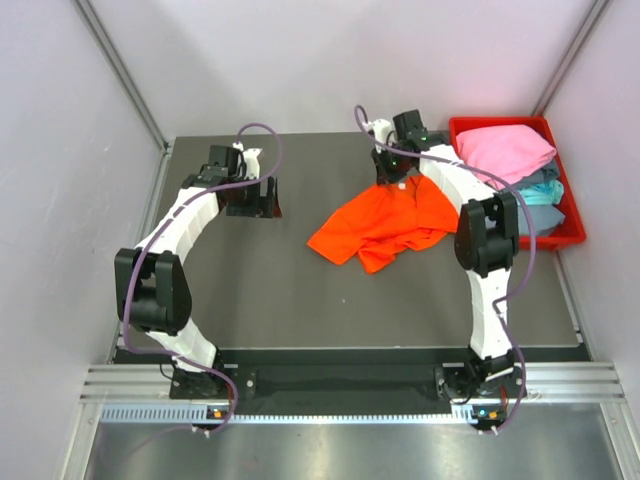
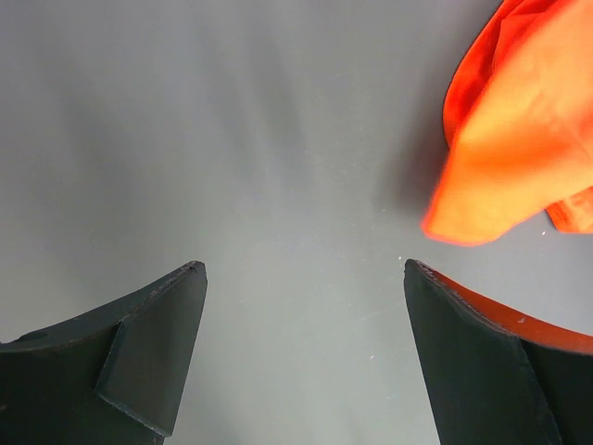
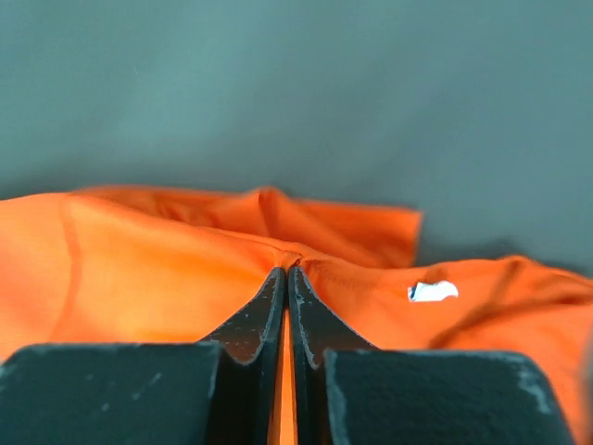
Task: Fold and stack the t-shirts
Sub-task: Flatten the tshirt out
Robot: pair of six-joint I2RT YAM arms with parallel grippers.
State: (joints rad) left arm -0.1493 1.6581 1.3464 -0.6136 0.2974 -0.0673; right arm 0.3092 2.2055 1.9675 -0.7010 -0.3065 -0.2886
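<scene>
A bright orange t-shirt (image 1: 380, 225) lies crumpled on the dark table, right of centre. My right gripper (image 1: 392, 178) is shut on the shirt's far edge; in the right wrist view the jaws (image 3: 287, 271) pinch a fold of orange cloth (image 3: 167, 278), with the small white neck tag (image 3: 432, 291) just to the right. My left gripper (image 1: 252, 208) is open and empty over bare table, left of the shirt; its wrist view shows a corner of the orange shirt (image 2: 519, 139) at upper right. Pink (image 1: 505, 150), light teal (image 1: 545, 193) and grey-blue (image 1: 540, 217) shirts lie piled in the bin.
A red plastic bin (image 1: 571, 225) stands at the table's back right corner, holding the other shirts. Pale walls enclose the table on the left, back and right. A metal rail (image 1: 330, 385) runs along the near edge by the arm bases.
</scene>
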